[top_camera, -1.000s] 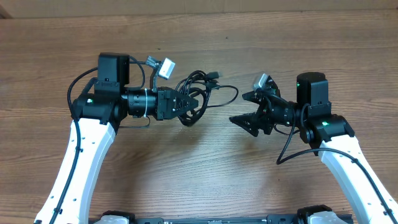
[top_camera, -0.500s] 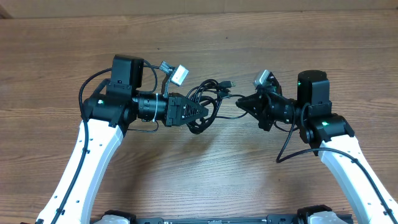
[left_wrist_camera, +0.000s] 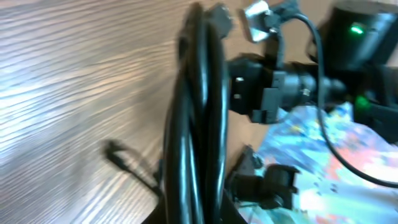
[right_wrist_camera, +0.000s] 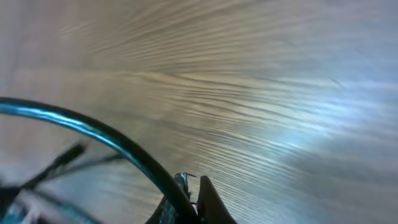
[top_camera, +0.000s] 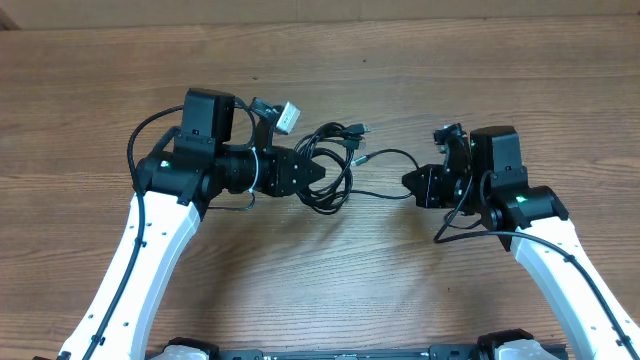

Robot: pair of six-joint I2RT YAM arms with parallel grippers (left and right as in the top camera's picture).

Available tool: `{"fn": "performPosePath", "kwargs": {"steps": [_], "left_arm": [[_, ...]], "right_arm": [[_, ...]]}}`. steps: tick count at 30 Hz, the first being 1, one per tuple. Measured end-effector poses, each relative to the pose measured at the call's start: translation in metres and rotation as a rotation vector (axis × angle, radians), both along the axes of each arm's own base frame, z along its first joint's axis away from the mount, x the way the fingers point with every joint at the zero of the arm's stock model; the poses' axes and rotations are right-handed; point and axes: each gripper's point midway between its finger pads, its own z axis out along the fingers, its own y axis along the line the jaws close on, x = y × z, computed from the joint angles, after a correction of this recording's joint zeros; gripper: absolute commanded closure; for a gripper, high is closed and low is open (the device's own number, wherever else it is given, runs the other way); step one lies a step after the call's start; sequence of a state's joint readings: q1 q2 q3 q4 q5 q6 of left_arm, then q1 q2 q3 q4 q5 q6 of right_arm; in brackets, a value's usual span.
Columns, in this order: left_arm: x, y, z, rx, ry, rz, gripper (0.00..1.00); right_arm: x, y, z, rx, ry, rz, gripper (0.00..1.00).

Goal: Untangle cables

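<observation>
Clamped around the cable bunch [left_wrist_camera: 193,124] with the left gripper [top_camera: 318,172]; right of the bunch, pinched on a single strand [top_camera: 385,196] with the closed right gripper [top_camera: 412,186]; risks cinching a knot (or slipping free) if pulled apart hard; since a second ago, snapped shut at right and backed off from the bunch, drawing that strand out.

The left arm [top_camera: 150,240] and right arm [top_camera: 560,250] bend inward, wrists tilted downward, facing each other. The left gripper [top_camera: 318,172] is clamped on the cables [top_camera: 336,133]. The right gripper [top_camera: 408,184] pinches one strand.
</observation>
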State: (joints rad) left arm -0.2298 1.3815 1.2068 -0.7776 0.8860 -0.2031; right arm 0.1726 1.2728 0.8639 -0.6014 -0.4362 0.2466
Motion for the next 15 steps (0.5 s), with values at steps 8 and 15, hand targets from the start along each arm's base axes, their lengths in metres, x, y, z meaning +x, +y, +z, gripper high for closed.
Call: {"fn": "performPosePath", "kwargs": {"steps": [8,15], "left_arm": [[0.015,0.014,-0.013,0.094,0.02,0.121,0.96],[0.019,0.015,-0.013,0.103,-0.002,0.126,0.96]], "right_arm": [[0.007,-0.012,-0.003,0.003,0.051,-0.151,0.3],[0.004,-0.012,-0.005,0.009,0.068,-0.152,0.0]]}}
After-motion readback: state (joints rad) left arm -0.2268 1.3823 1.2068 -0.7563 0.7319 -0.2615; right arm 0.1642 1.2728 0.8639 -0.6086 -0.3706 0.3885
